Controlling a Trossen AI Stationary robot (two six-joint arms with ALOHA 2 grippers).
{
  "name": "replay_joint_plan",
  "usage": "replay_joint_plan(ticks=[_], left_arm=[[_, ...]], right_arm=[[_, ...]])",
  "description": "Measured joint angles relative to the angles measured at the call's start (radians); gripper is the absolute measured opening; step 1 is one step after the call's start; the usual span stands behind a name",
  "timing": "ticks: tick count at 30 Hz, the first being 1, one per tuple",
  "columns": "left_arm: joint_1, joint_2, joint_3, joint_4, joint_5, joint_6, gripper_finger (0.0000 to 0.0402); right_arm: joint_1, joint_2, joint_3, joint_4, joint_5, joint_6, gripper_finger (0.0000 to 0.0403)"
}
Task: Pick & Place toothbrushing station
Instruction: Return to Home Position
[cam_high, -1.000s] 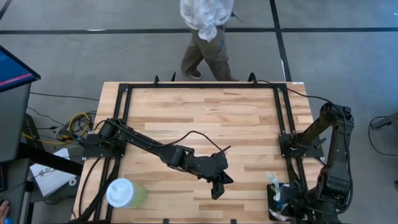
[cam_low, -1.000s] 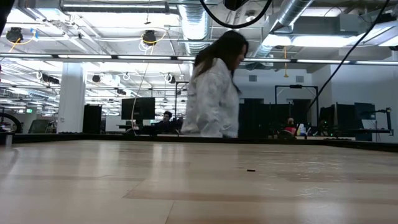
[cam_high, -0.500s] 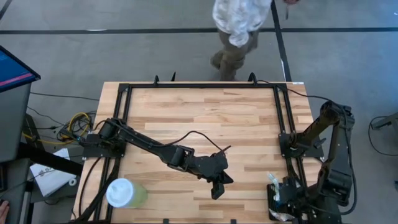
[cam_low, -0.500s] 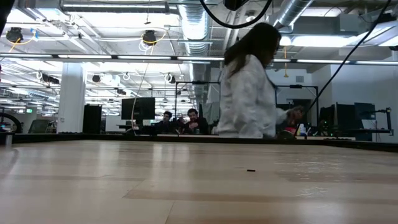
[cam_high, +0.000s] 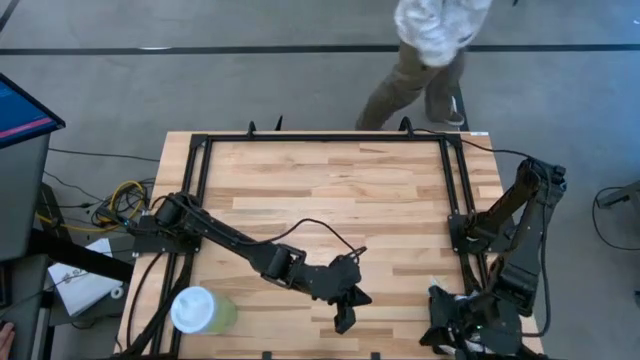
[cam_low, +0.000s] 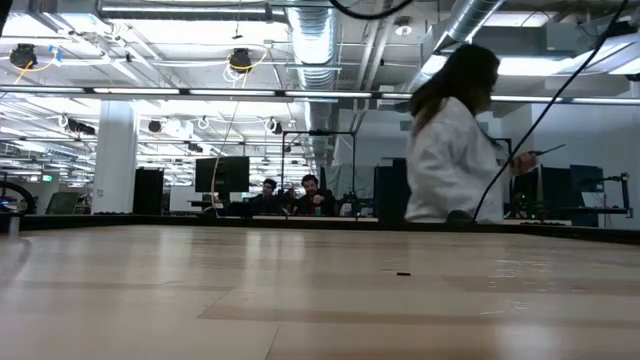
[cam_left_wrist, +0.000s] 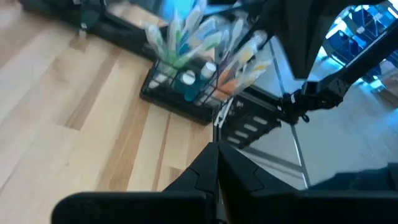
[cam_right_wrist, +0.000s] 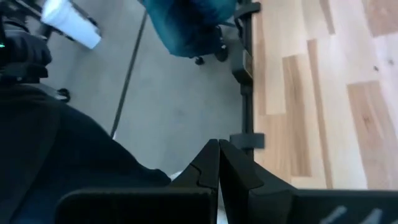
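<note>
Left fingers (cam_left_wrist: 198, 175) closed, empty, above table (cam_high: 330, 170), right fingers (cam_right_wrist: 202, 167) closed, toothbrushing station (cam_left_wrist: 169, 101) holding toothbrushes (cam_left_wrist: 186, 38)

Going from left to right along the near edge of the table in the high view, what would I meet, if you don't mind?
First the pale green cup with white lid, then the left gripper, shut, then the right gripper, also shut.

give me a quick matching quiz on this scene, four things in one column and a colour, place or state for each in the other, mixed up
1 cup
2 organizer
3 left gripper
4 person

a shut, over the table
b holds toothbrushes
c beyond the table, white top
d pale green, white lid

Pairs: 1-d, 2-b, 3-a, 4-c
</note>
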Motion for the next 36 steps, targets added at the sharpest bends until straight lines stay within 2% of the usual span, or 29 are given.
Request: replay_joint_plan(ticks=[6,18,22,27,36], left_arm=[[-0.029,-0.019,0.0,-0.011,-0.071,0.004,0.0001],[-0.063,-0.046,-0.014,-0.071,-0.129,-0.022,0.0001],[-0.076,-0.117,-0.1,-0.071,-0.193,-0.047,0.0001],[-0.092,-0.28,-0.27,-0.059,-0.299,-0.089,0.0001],[-0.093,-0.547,-0.553,0.132,-0.381,-0.096,0.0001]], right_arm=[[-0.084,-0.016,-0.06,0.111,-0.102,-0.119,0.0],[-0.281,-0.025,-0.06,0.14,-0.334,-0.392,0.0],[-0.33,-0.025,-0.06,0.151,-0.382,-0.452,0.0],[-0.398,-0.025,-0.059,0.157,-0.461,-0.528,0.0],[-0.551,-0.025,-0.059,0.175,-0.615,-0.68,0.0]])
